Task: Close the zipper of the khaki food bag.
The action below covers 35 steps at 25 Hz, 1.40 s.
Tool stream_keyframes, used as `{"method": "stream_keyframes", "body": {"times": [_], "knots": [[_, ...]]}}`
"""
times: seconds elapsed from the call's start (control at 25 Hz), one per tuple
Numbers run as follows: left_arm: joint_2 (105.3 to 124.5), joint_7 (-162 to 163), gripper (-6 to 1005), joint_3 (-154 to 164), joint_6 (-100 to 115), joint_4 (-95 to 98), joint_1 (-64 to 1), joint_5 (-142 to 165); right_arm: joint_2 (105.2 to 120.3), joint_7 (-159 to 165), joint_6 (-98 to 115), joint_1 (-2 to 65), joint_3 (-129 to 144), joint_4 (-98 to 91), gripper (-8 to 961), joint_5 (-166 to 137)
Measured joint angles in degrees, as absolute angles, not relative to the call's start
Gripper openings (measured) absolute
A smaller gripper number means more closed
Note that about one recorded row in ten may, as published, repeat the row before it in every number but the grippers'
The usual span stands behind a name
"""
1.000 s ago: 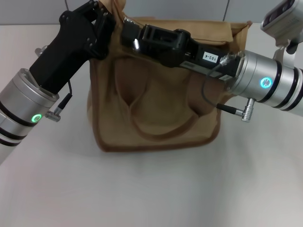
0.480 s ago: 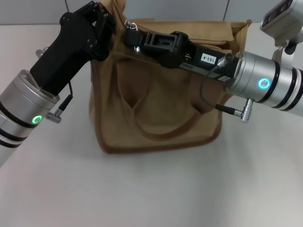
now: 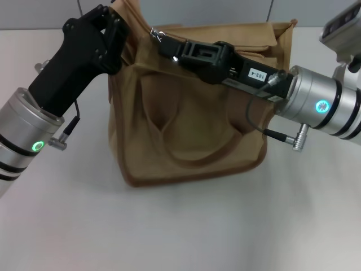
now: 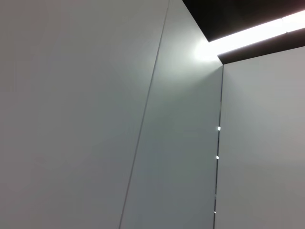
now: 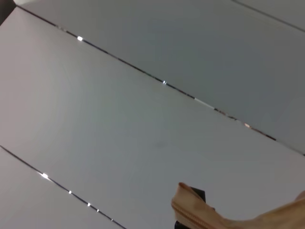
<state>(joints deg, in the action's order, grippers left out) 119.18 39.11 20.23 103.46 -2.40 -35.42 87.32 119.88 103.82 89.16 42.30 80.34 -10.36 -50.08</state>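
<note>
The khaki food bag [image 3: 192,118] stands upright mid-table, its brown strap handle hanging down the front. My left gripper [image 3: 117,35] is at the bag's top left corner, shut on a raised fold of the fabric. My right gripper [image 3: 162,42] lies along the bag's top from the right, its fingertips near the left end. They are closed on the small silver pull tab [image 3: 158,35] of the zipper. The zip line itself shows beside the right gripper. A strip of khaki fabric [image 5: 200,217] shows in the right wrist view.
The white table [image 3: 180,226] spreads around the bag. A grey panelled wall [image 4: 143,119] fills the left wrist view. A white device [image 3: 344,28] sits at the far right edge.
My right gripper has closed on the pull tab. My left gripper has shifted slightly left. The bag's top has pulled tauter.
</note>
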Motion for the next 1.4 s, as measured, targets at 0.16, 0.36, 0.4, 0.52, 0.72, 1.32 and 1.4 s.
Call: {"method": "stream_keyframes", "body": {"times": [0.16, 0.36, 0.4, 0.52, 0.72, 1.32, 1.4], "knots": [[119.1, 39.1, 38, 19.4, 103.8, -2.0, -34.5, 87.3, 119.66, 104.1, 88.8, 40.7, 79.9, -11.5, 9, -50.1], [118.99, 39.1, 38, 18.3, 104.2, -1.5, -33.6, 87.2, 119.35, 104.2, 88.7, 38.6, 78.5, -12.6, 9, -50.1], [118.97, 39.1, 38, 18.3, 104.3, -1.5, -33.5, 87.1, 119.33, 104.3, 88.7, 38.2, 78.2, -12.8, 9, -50.1], [118.93, 39.1, 38, 17.7, 104.4, -1.4, -33.0, 87.0, 119.21, 104.3, 88.7, 36.7, 76.6, -13.1, 8, -50.2], [118.91, 39.1, 39, 16.4, 104.5, -0.7, -32.1, 87.0, 118.59, 104.0, 89.1, 33.2, 72.8, -13.2, 6, -50.4], [118.91, 39.2, 39, 15.4, 103.3, -0.1, -31.7, 87.0, 118.92, 95.7, 90.6, 27.1, 66.5, -15.8, 1, -50.1], [118.91, 39.2, 40, 15.4, 102.9, 0.0, -31.7, 87.1, 119.12, 92.9, 91.5, 26.8, 66.0, -15.7, 57, -50.1]]}}
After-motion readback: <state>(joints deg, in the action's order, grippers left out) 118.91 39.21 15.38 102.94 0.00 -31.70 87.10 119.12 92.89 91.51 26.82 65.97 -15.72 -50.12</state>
